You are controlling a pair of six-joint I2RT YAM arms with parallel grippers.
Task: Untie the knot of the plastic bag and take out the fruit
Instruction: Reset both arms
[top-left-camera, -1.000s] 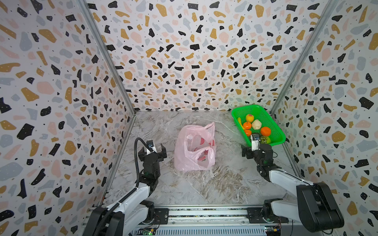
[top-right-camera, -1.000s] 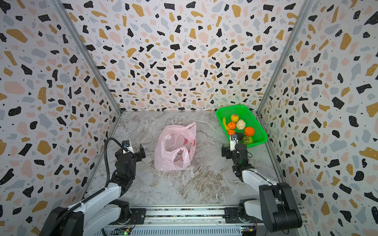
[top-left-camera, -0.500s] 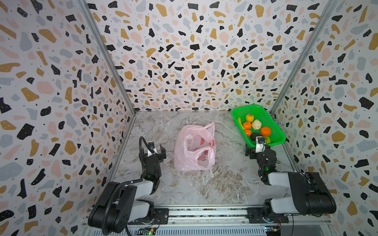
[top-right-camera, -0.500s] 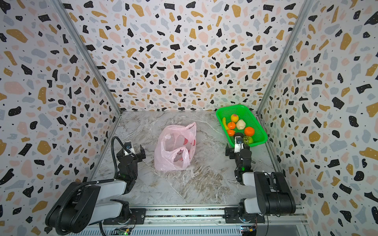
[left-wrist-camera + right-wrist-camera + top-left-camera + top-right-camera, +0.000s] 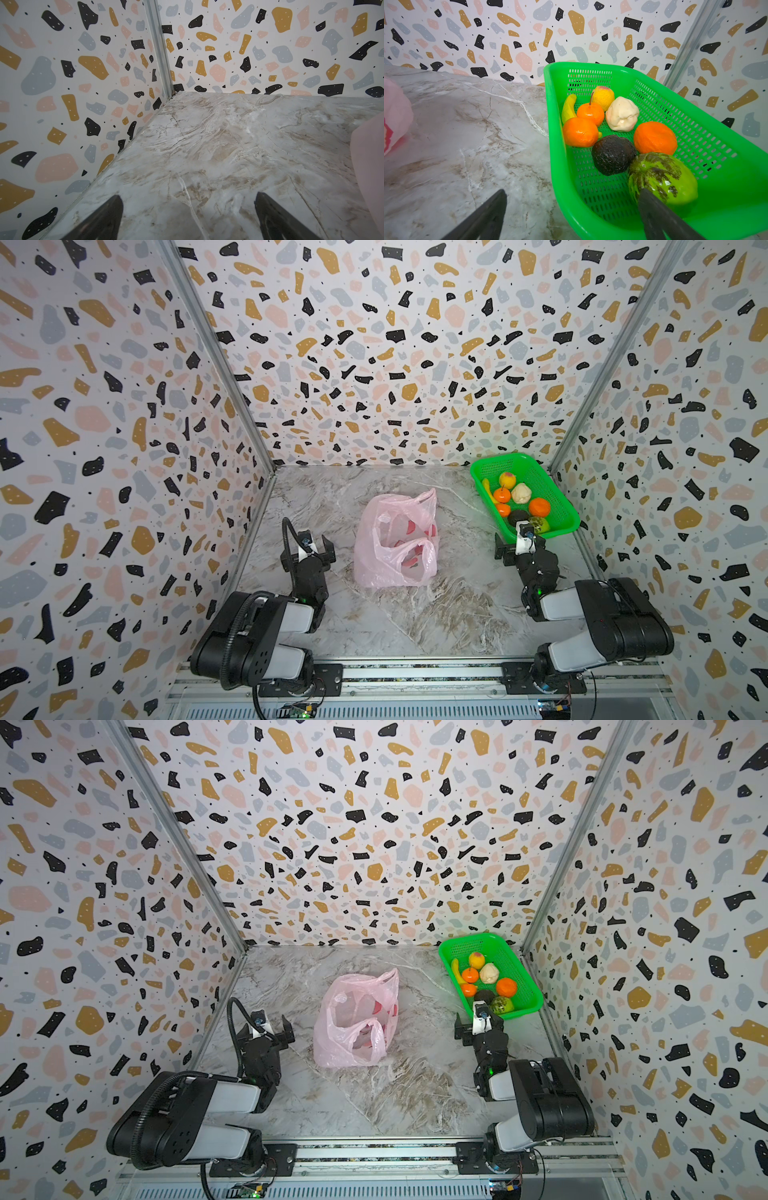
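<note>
Pink plastic bag [image 5: 397, 539] untied, slack and seemingly empty on bench [image 5: 436, 614]; fruit [image 5: 612, 133] all in green basket [image 5: 716, 149]; both fingers spread wide, holding nothing. Apparently finished.

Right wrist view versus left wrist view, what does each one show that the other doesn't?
Only the right wrist view shows the green basket holding the fruit, with the right hand open at its near end. Only the left wrist view shows the open left hand over bare marble table. Both catch an edge of the pink plastic bag.
</note>
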